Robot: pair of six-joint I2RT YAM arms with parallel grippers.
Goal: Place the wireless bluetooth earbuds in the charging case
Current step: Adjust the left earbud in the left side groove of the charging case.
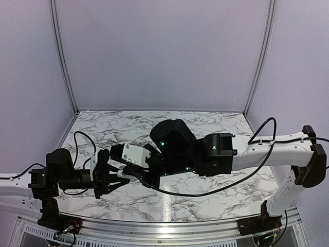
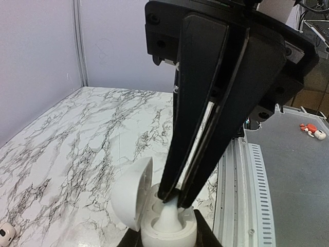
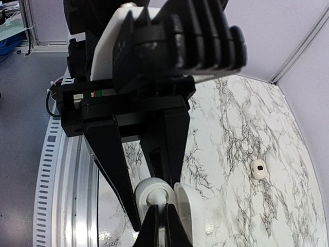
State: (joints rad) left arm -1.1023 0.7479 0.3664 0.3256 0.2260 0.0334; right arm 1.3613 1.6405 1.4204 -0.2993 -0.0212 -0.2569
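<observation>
My right gripper is pinched tight on one earbud, its two black fingers meeting at their tips just above the white piece. That earbud stands upright, long axis vertical, with its lower end down in the charging case (how deep it sits I cannot tell, since my own fingertips cover it). My left gripper clamps the case from both sides, one finger on each flank, and holds it mouth up. The lid is open on its hinge and stands nearly upright beside the body. The case is held in the air, well above the marble table. Farther out, well apart from the case, a second earbud lies alone on the marble, dark spot facing up. The count: two earbuds, one case with one lid.
</observation>
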